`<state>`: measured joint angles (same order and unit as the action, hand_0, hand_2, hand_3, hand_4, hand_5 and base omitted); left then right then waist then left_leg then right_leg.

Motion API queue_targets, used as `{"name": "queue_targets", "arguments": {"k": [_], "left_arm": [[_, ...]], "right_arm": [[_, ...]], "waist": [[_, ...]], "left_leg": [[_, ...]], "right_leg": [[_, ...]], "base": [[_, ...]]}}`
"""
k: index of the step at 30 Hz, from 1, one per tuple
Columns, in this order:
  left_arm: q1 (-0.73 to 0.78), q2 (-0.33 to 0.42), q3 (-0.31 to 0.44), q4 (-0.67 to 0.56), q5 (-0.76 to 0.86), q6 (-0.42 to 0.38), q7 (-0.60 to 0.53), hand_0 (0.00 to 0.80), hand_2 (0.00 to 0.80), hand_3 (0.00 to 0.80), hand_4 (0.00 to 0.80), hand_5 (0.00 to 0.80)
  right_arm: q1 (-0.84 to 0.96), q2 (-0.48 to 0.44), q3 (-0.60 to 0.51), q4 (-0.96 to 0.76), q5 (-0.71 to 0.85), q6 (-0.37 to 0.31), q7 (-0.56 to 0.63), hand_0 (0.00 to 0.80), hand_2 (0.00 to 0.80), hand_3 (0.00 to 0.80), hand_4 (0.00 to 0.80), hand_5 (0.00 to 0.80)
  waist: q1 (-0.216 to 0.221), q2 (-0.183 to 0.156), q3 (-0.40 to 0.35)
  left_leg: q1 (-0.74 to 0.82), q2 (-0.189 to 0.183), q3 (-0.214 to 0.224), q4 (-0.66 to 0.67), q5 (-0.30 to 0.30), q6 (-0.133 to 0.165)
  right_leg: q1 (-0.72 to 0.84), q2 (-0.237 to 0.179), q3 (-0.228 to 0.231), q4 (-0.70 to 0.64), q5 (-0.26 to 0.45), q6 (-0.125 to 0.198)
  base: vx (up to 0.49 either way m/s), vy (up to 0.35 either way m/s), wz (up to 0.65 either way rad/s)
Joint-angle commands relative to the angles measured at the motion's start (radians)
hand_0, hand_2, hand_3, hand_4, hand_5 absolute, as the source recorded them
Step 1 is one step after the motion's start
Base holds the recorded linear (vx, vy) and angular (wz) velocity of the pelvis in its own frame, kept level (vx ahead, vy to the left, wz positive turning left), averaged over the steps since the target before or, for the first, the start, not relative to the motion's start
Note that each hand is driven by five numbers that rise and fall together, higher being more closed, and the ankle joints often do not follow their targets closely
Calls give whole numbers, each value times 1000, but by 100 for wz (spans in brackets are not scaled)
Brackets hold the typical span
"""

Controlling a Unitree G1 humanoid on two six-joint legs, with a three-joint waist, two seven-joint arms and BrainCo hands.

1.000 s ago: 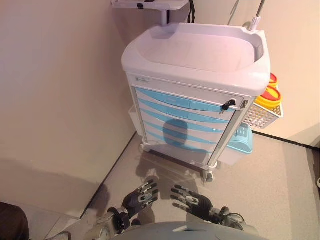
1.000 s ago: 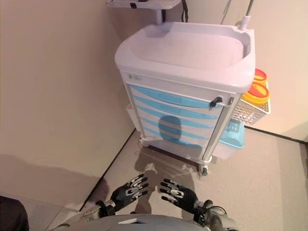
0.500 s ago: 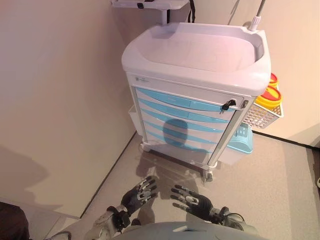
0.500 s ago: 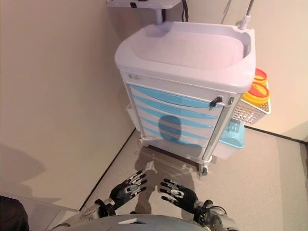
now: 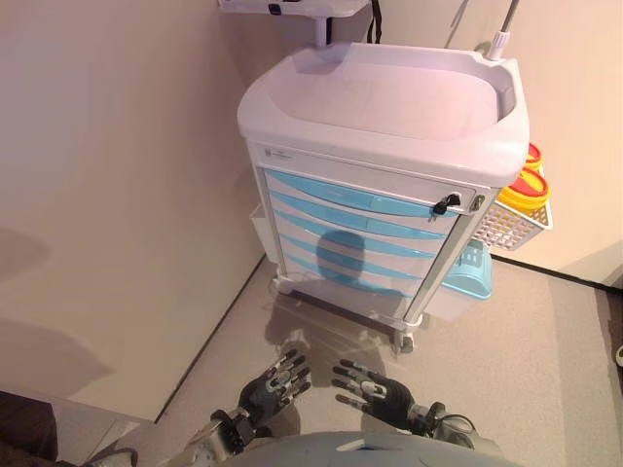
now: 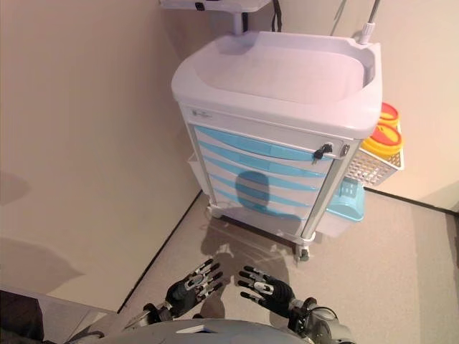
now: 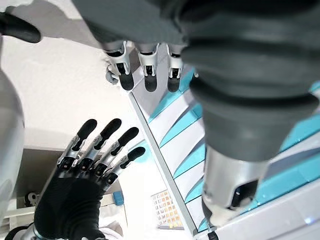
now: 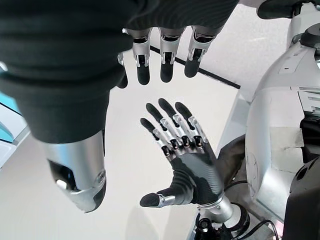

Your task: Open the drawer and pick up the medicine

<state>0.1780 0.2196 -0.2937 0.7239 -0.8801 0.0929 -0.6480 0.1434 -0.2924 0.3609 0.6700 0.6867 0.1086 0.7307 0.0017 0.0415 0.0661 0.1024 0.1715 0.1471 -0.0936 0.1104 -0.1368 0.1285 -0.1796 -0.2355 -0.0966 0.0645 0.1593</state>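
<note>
From the left eye view, the medical cart [image 5: 384, 146] stands ahead by the wall, its blue drawers [image 5: 355, 233] all closed, so the medicine is out of sight, presumably inside one. The left robot hand [image 5: 274, 382] and right robot hand [image 5: 372, 386] hover at about waist height, well short of the cart. The right eye view shows the same. Each wrist view shows straight, spread fingers holding nothing. The drawer fronts run crosswise, straight ahead and above both hands; neither is clearly nearer.
</note>
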Motion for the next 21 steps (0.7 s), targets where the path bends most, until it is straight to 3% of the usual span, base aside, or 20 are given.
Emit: {"name": "queue_targets", "arguments": {"k": [1, 5, 11, 21], "left_arm": [[-59, -1, 37, 12, -88, 26, -14, 0, 0, 0, 0, 0], [-52, -5, 61, 21, -127, 49, 23, 0, 0, 0, 0, 0], [-77, 2, 103, 35, -279, 86, 65, 0, 0, 0, 0, 0], [-218, 9, 121, 109, -508, 79, 66, 0, 0, 0, 0, 0]], "right_arm": [[-62, 76, -22, 6, 14, -25, 23, 0, 0, 0, 0, 0], [-49, 66, -32, -13, -13, -62, -2, 0, 0, 0, 0, 0], [-19, 24, -47, -141, 51, -62, -10, 0, 0, 0, 0, 0], [-9, -44, 29, -267, 50, -123, 21, 0, 0, 0, 0, 0]], "waist": [[24, -58, 49], [19, -61, 60], [-1, -68, 92], [-52, -105, 209]], "left_leg": [[39, -67, 31, 38, -103, 71], [33, -61, 24, 50, -103, 73], [-3, -39, 16, 100, -110, 72], [-160, -3, -7, 313, -161, 63]], "right_leg": [[-40, -28, -10, 9, 52, -6], [-40, -31, 0, 30, 40, -8], [-80, -31, 27, 108, 1, -19], [-268, -7, 97, 328, -75, -42]], "base": [[90, 10, 0], [86, 9, 1], [49, 0, -1], [-15, -33, -8]]}}
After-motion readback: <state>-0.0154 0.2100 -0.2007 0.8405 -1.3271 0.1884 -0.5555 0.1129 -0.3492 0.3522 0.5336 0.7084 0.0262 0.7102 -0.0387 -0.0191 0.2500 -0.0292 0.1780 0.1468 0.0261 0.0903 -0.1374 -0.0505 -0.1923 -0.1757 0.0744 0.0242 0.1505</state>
